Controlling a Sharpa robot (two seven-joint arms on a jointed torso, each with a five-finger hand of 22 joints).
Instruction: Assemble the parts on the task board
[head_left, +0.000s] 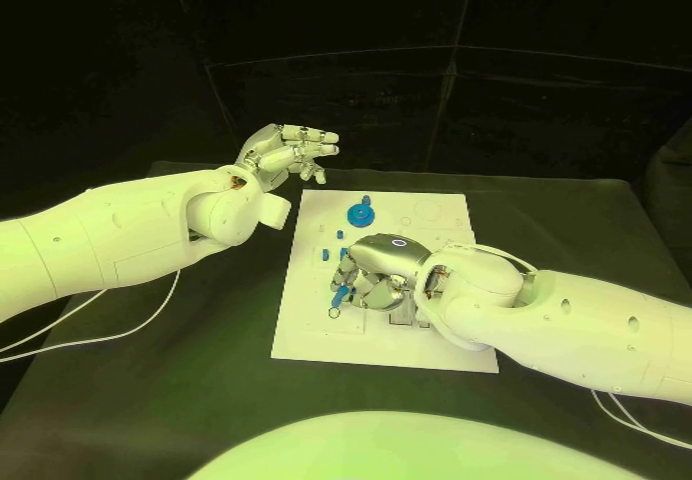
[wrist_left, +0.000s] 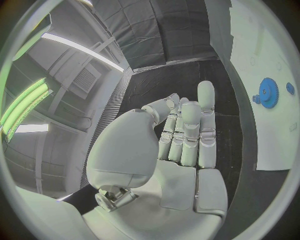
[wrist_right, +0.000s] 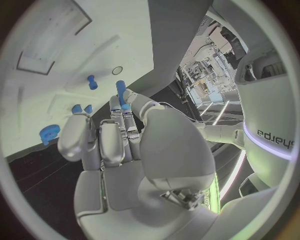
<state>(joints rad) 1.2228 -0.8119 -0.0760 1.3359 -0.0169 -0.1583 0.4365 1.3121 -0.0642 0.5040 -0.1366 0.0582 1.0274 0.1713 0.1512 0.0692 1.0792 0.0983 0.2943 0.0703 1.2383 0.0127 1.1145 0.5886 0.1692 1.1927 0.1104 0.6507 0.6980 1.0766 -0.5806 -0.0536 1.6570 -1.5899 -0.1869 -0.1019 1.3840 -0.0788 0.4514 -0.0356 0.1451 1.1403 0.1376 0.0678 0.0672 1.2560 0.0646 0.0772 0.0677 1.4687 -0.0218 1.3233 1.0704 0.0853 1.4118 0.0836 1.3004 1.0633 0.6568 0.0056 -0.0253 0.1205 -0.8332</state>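
Note:
The white task board (head_left: 433, 345) lies in the middle of the black table. My right hand (head_left: 378, 272) hovers over the board's left middle with its fingers pointing down. In the right wrist view its fingertips pinch a blue peg (wrist_right: 120, 90), which stands out past them. Beside the fingers are more small blue parts (head_left: 342, 295). A blue gear (head_left: 359, 212) and a small blue piece (head_left: 369, 199) sit at the board's far end. My left hand (head_left: 289, 150) is raised off the board's far left corner, fingers loosely extended and holding nothing. The left wrist view shows the gear (wrist_left: 269, 92) too.
The board has empty slots and holes (head_left: 433, 210) on its right half. White cables (head_left: 87, 335) trail over the table at the left. Bare black tabletop (head_left: 202, 340) lies on both sides of the board.

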